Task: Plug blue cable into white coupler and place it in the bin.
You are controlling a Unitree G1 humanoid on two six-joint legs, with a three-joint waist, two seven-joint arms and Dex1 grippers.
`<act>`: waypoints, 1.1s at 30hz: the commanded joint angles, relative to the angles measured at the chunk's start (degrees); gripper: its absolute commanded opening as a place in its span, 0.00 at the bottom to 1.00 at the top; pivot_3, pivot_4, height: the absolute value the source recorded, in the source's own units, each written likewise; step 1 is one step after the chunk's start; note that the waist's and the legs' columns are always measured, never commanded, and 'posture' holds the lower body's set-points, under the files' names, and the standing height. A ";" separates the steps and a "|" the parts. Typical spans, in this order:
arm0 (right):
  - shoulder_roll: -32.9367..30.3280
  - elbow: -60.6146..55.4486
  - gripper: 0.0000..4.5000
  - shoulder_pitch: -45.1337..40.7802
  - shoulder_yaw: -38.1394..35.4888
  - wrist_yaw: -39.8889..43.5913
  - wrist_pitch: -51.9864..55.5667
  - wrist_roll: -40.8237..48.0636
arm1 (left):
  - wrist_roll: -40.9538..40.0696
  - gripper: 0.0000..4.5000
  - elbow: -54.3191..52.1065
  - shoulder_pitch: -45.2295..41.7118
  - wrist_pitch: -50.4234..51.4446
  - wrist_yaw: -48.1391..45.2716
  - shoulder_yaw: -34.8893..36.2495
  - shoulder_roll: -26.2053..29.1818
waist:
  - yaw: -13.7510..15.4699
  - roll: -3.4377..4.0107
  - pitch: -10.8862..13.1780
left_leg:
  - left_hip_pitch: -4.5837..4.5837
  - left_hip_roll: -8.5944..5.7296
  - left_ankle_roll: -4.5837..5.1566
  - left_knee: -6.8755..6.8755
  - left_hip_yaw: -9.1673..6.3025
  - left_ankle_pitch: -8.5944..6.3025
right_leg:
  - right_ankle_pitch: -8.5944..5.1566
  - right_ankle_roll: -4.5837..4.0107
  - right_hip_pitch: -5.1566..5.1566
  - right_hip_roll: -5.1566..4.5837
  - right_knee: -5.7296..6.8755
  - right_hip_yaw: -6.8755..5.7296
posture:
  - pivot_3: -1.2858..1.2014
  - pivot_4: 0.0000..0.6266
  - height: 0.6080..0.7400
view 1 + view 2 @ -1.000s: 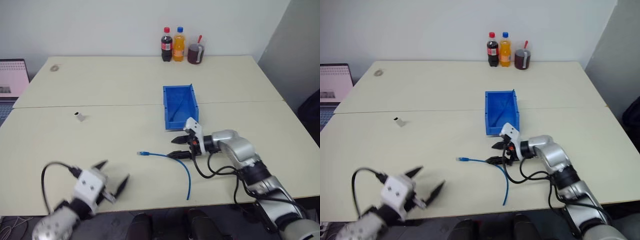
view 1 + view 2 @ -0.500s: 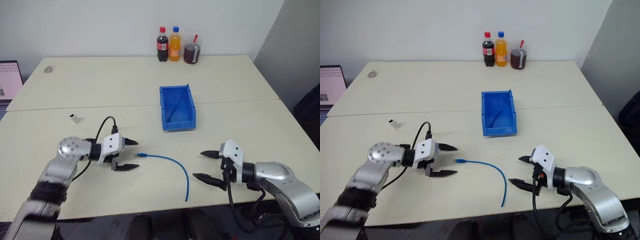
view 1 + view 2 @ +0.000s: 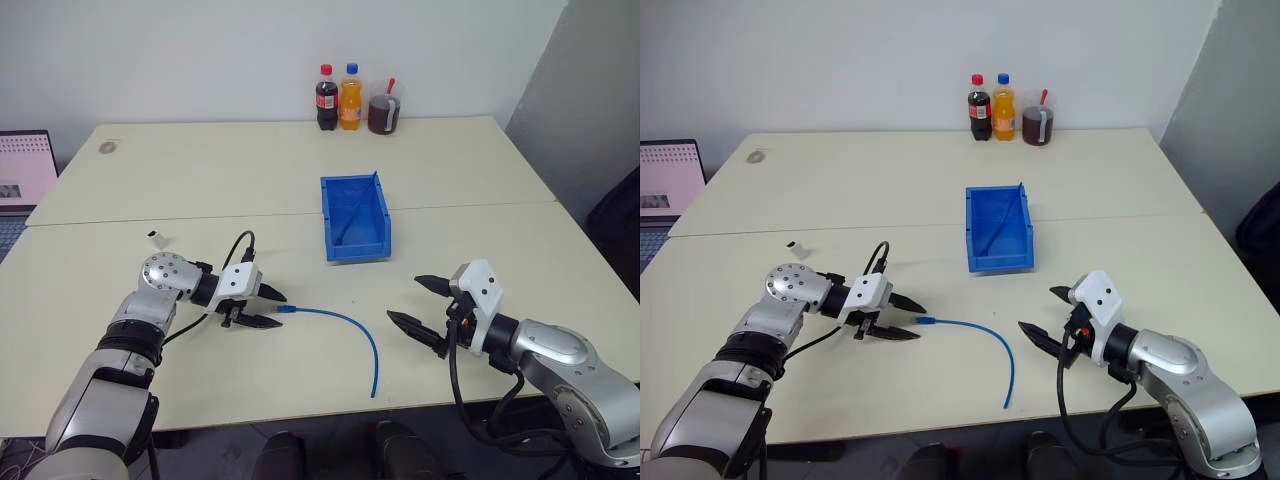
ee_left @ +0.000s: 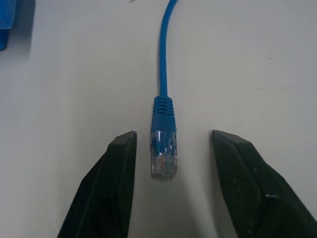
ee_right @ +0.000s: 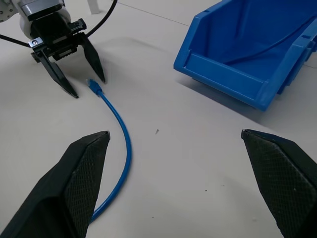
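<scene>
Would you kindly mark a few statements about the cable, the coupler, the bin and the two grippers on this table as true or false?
1. The left gripper is open, one finger on either side of the blue cable's plug. True.
2. The right gripper holds the cable's far end. False: it is open and holds nothing, apart from the cable.
3. The white coupler lies inside the bin. False: it stands on the table off the robot's left side, far from the bin.
4. The cable is already plugged into the coupler. False: they lie well apart.
5. Two bottles stand at the table's far edge. True.
</scene>
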 commanded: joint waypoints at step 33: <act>1.49 6.74 1.00 -9.42 -9.40 -13.34 20.68 55.78 | -62.36 0.05 -46.63 5.08 116.55 34.14 24.79 -13.69 | -0.55 -0.08 0.08 | -0.46 0.07 0.48 -0.24 -0.60 0.26 | -0.08 -0.02 -0.25 -0.04 -0.07 0.01 | 0.52 0.24 1.00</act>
